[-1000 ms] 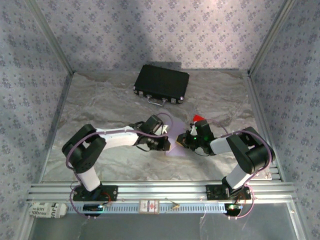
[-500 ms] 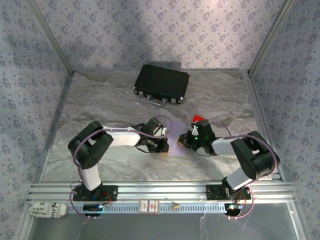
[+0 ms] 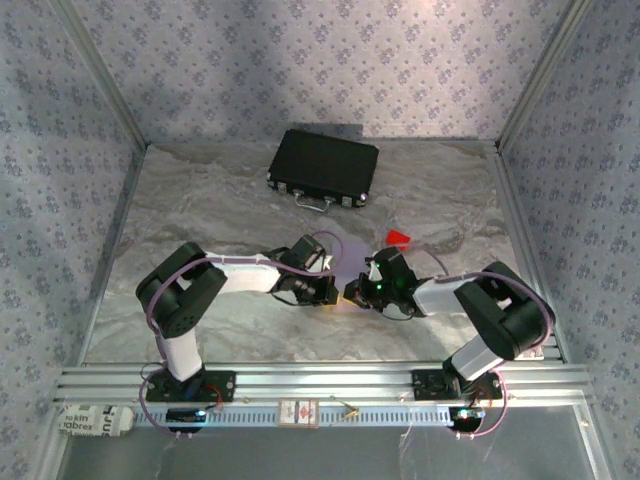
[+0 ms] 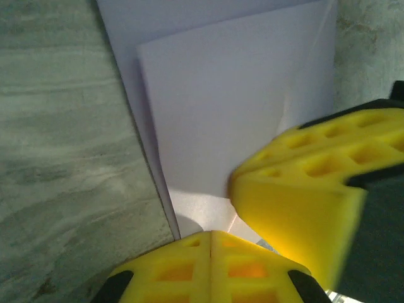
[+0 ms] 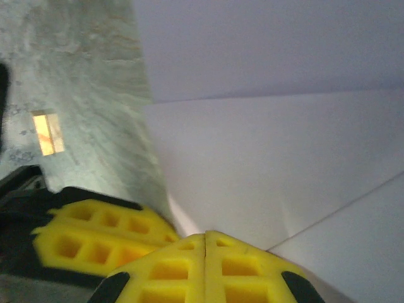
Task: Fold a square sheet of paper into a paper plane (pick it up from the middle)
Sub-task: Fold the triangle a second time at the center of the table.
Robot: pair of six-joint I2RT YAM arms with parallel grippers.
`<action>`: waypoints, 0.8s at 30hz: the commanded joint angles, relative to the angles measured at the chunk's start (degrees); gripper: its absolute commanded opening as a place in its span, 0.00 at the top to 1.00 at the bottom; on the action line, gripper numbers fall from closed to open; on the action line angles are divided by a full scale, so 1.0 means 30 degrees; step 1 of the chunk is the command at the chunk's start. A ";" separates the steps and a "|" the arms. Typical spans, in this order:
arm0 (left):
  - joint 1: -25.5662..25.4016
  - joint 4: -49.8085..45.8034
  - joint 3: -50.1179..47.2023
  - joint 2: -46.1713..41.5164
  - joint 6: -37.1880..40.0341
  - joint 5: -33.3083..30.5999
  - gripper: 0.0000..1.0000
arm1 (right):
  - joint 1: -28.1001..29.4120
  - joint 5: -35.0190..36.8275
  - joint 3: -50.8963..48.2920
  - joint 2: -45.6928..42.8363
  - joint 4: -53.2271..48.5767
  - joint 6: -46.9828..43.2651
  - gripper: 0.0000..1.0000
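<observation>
Far back on the grey marbled table (image 3: 200,210), well apart from both arms: a black case (image 3: 323,168), flat, handle toward the near edge. Nearer, just beyond the right wrist: a small red block (image 3: 399,237), apart from the paper. Between the two wrists at mid-table: the sheet of paper (image 3: 350,258), pale lilac, flat on the surface, largely covered from above by both wrists. Left gripper (image 3: 333,297) and right gripper (image 3: 352,292) nose to nose over its near part, almost touching. Left gripper (image 4: 211,265) closed pad to pad with no gap, tips down at the paper's near edge; impossible to tell whether any layer is nipped between the pads. Same for the right gripper (image 5: 205,271): shut tight, tips on the paper, hold unclear. Right in front of the left wrist camera: the other yellow fingers (image 4: 303,202), blocking that side of the sheet. Sheet of paper (image 4: 221,107) already doubled over, one layer on another, straight edges running away from the left fingers and leaning a little left; long axis roughly front to back on the table, pointed end not discernible.
</observation>
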 commanded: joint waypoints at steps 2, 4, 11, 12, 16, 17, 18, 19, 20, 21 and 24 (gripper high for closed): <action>0.0225 -0.1136 -0.0625 0.0559 0.0144 -0.0617 0.95 | -0.0321 0.0612 -0.0413 0.0715 0.0343 0.0311 1.00; 0.0226 -0.1155 -0.0716 0.0592 0.0136 -0.0584 0.96 | -0.0591 0.0531 -0.0530 0.0698 0.0422 0.0339 1.00; 0.0218 -0.1276 -0.0847 0.0733 0.0293 -0.0687 0.96 | -0.1269 0.0611 -0.0284 0.0254 -0.0025 0.0193 1.00; 0.0215 -0.1298 -0.0846 0.0762 0.0313 -0.0682 0.96 | -0.1384 0.0655 -0.0230 0.0214 -0.0100 0.0159 1.00; 0.0233 -0.1332 -0.0865 0.0819 0.0405 -0.0687 0.96 | -0.1871 0.0769 -0.0147 0.0193 -0.0298 0.0113 1.00; 0.0211 -0.1327 -0.0858 0.0819 0.0398 -0.0687 0.96 | -0.2041 0.0758 -0.0124 0.0202 -0.0305 0.0100 1.00; 0.0208 -0.1368 -0.0858 0.0852 0.0415 -0.0689 0.96 | -0.2216 0.0732 -0.0109 0.0187 -0.0334 0.0105 1.00; 0.0225 -0.1397 -0.0844 0.0856 0.0447 -0.0666 0.96 | -0.2338 0.0756 -0.0107 0.0131 -0.0363 0.0102 1.00; 0.0229 -0.1401 -0.0821 0.0881 0.0472 -0.0676 0.96 | -0.2501 0.0830 -0.0107 0.0061 -0.0484 0.0056 1.00; 0.0215 -0.1430 -0.0838 0.0881 0.0473 -0.0679 0.96 | -0.2662 0.0881 -0.0066 0.0008 -0.0648 0.0024 1.00; 0.0233 -0.1401 -0.0817 0.0909 0.0497 -0.0658 0.96 | -0.3128 0.0991 -0.0039 -0.0199 -0.1074 -0.0166 1.00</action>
